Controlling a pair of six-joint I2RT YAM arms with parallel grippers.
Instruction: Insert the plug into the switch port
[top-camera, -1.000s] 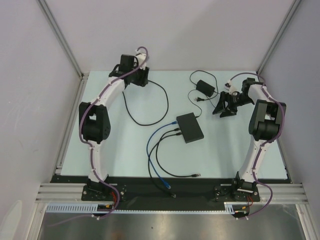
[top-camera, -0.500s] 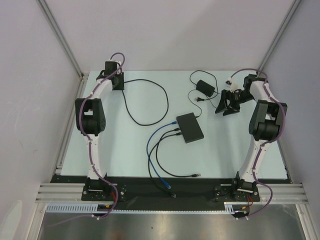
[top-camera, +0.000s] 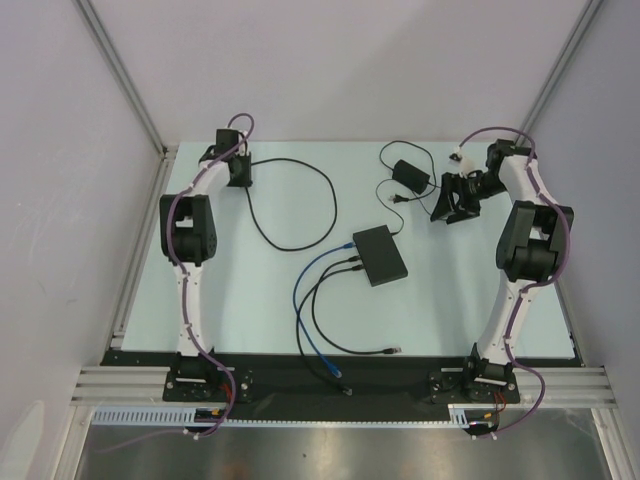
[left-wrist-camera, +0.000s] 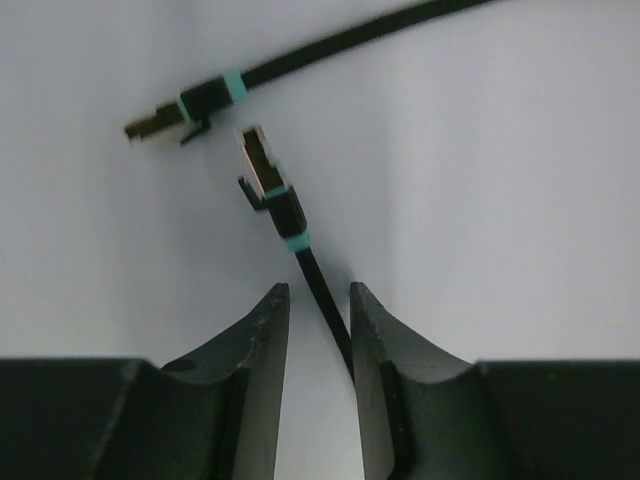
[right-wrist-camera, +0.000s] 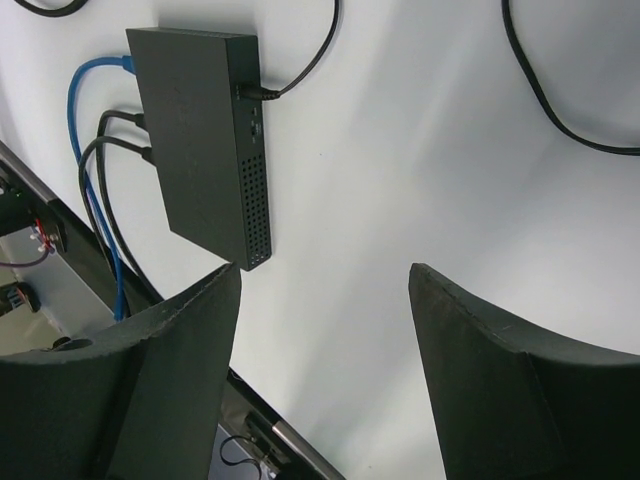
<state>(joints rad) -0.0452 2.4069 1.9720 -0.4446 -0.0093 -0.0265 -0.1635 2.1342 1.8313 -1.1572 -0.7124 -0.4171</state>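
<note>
At the table (top-camera: 450, 300) corner, left gripper (left-wrist-camera: 318, 292) has narrowed around the plug cable (left-wrist-camera: 310, 265), grip unclear; right gripper (right-wrist-camera: 325, 270) released.

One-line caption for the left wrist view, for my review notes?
Left gripper straddles a black cable, not yet clamped, with its teal-banded plug just ahead of the fingertips.

No readable text, brand, number or sign in any view.
On flat matte-black rectangular switch box (right-wrist-camera: 190, 130): top face plain. Few tiny pale specks on narrow edge face, possibly printed marking, too small to read.
Same box from overhead (top-camera: 380, 256): too small for any lettering to show.
On black cable plug with teal band (left-wrist-camera: 262, 170): view blurred, band plain colour, no characters made out.
</note>
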